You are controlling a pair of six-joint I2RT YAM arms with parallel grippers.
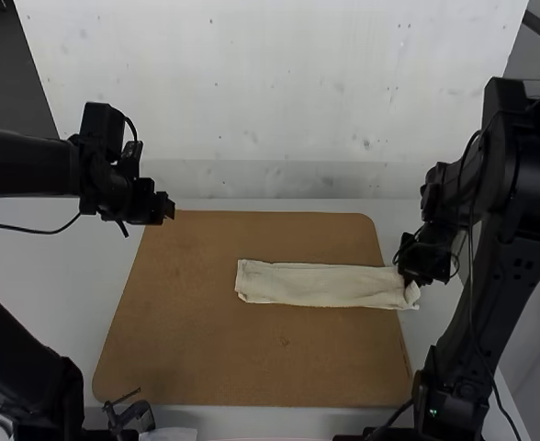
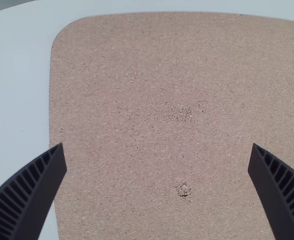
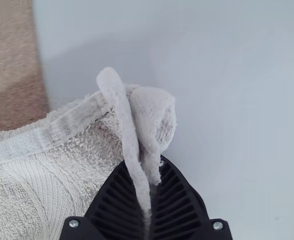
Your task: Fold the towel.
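Note:
The cream towel (image 1: 320, 284) lies as a long narrow folded strip on the right half of the brown board, its right end past the board's edge. At that end is my right gripper (image 1: 415, 276). In the right wrist view my right gripper (image 3: 149, 192) is shut on the end of the towel (image 3: 37, 190), with layers pinched up between its fingers. My left gripper (image 1: 167, 208) is over the board's far left corner, away from the towel. The left wrist view has my left gripper (image 2: 157, 160) wide open, nothing between its fingers.
The brown board (image 1: 187, 349) lies on the white table (image 1: 45, 276), with a pale wall beyond its far edge. A small dark device (image 1: 130, 415) sits at the near left edge. The right arm stands close beside the board's right side.

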